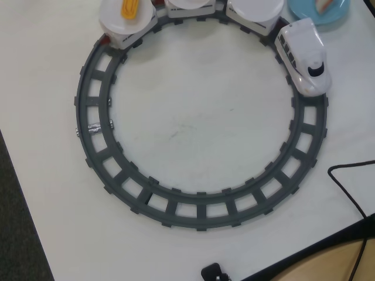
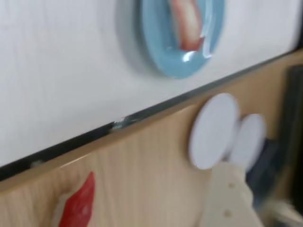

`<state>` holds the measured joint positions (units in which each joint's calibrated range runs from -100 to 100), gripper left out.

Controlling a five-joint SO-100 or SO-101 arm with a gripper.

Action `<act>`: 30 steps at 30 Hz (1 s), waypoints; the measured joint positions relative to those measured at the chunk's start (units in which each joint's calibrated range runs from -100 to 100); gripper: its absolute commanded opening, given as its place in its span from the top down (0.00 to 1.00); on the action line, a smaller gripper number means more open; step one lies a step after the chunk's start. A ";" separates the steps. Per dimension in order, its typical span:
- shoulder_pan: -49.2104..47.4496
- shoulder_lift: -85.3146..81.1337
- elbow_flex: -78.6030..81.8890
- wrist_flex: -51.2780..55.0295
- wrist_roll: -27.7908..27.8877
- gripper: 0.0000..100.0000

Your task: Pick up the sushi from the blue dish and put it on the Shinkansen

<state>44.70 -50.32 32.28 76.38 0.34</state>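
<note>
The sushi (image 2: 187,23), pale pink with a red edge, lies on the blue dish (image 2: 163,52) at the top of the blurred wrist view. In the overhead view the blue dish (image 1: 310,17) is cut off by the top right corner, with the sushi (image 1: 324,6) on it. The white Shinkansen (image 1: 304,55) stands on the track just below the dish, nose toward the bottom. My gripper (image 2: 236,135) shows two round white pads (image 2: 213,130) close together with nothing between them, beyond the table's edge and apart from the dish. The overhead view does not show the gripper.
A grey circular track (image 1: 199,211) fills the white table. Three cars with white plates (image 1: 255,12) trail the train along the top; one plate (image 1: 111,20) carries a yellow piece (image 1: 129,7). A black cable (image 1: 351,175) runs at the right. A red thing (image 2: 78,203) lies on wood.
</note>
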 measured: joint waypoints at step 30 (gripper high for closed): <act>-4.17 83.62 -66.46 7.61 5.54 0.70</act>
<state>40.53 33.31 -34.17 83.99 5.88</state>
